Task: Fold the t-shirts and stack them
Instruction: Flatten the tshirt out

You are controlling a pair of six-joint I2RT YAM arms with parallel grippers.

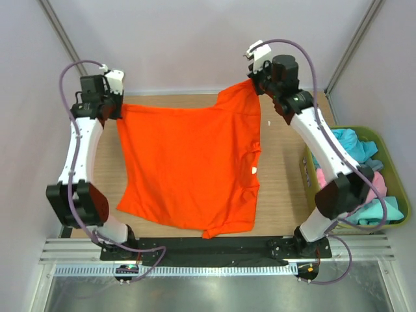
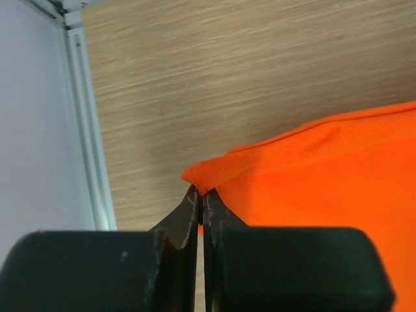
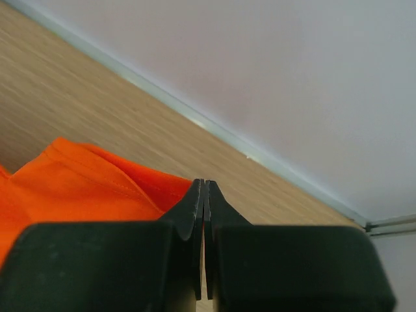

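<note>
The bright orange t-shirt (image 1: pixel 188 166) hangs spread over the wooden table, held up by its two far corners, with its near edge resting close to the arm bases. My left gripper (image 1: pixel 118 109) is shut on the far left corner; the left wrist view shows the pinched orange edge (image 2: pixel 214 170) at the tips of my gripper (image 2: pixel 201 192). My right gripper (image 1: pixel 255 84) is shut on the far right corner. In the right wrist view the orange cloth (image 3: pixel 84 182) lies just left of the closed tips of my gripper (image 3: pixel 205 185).
An olive-green bin (image 1: pixel 395 187) stands at the right edge, holding turquoise (image 1: pixel 348 140) and pink (image 1: pixel 378 185) shirts. Grey walls close in behind and at both sides. The metal rail (image 1: pixel 214 250) with the arm bases runs along the near edge.
</note>
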